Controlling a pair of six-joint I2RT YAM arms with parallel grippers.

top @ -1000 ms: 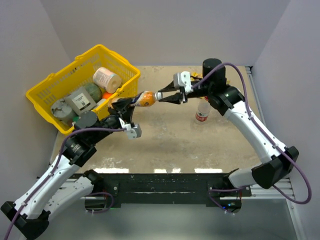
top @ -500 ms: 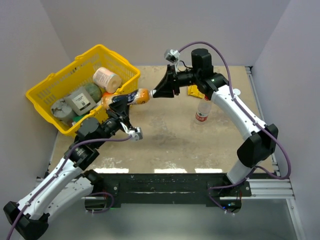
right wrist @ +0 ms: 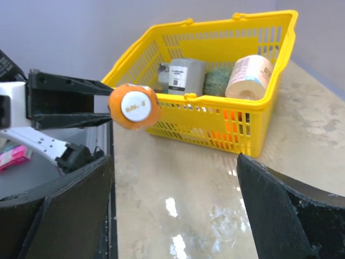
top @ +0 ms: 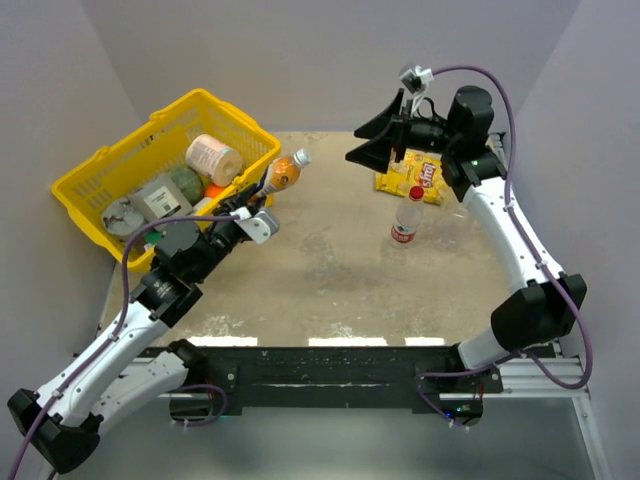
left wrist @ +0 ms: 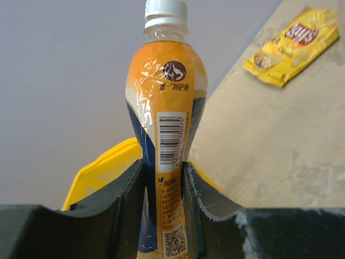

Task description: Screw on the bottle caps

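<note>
My left gripper [top: 265,190] is shut on the lower body of an orange-labelled bottle [top: 285,172], held tilted near the basket's corner. A white cap [top: 300,157] sits on its neck. The left wrist view shows the bottle [left wrist: 164,108] between my fingers [left wrist: 121,199], the white cap [left wrist: 166,8] on top. My right gripper [top: 353,144] hangs wide open above the table's far middle, apart from the bottle. In its own view the gripper [right wrist: 175,178] is empty and faces the white cap [right wrist: 135,104] end-on. A clear bottle [top: 404,225] with a red cap [top: 416,192] stands on the table.
A yellow basket [top: 128,140] at the far left holds a paper roll [top: 212,158], a grey box and other items. A yellow snack bag [top: 412,178] lies flat behind the red-capped bottle. Grey walls close in the back and both sides.
My right gripper has let go of the white cap, opened wide and drawn back up to the right. My left arm has swung the bottle upward, toward the basket.
</note>
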